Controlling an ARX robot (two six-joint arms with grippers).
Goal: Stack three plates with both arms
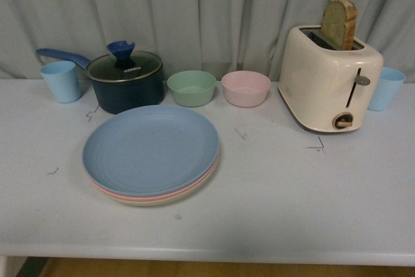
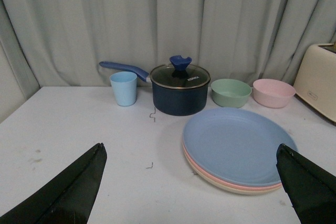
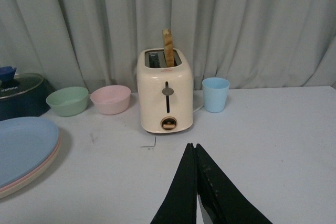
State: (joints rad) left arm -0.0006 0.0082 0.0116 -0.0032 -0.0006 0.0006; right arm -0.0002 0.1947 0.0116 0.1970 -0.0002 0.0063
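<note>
Blue plate [image 1: 150, 141] atop pink plate [image 1: 194, 186], beige plate [image 1: 152, 202] lowest, stacked on table

Grey pleated curtain [image 1: 207, 11] covers the whole back wall. White table [image 1: 292, 199] runs right up to it, surface scuffed. Strip of brownish floor [image 1: 194, 269] below the table's front edge; soft, even light.

The cream two-slot toaster [image 1: 329, 79] stands on the white table [image 1: 272, 199] holding one bread slice [image 1: 340, 24]. To its left: pink bowl [image 1: 246, 88], green bowl [image 1: 191, 88], lidded navy saucepan [image 1: 124, 82], light-blue cup [image 1: 61, 81]. Second light-blue cup [image 1: 386, 87] just right.
</note>
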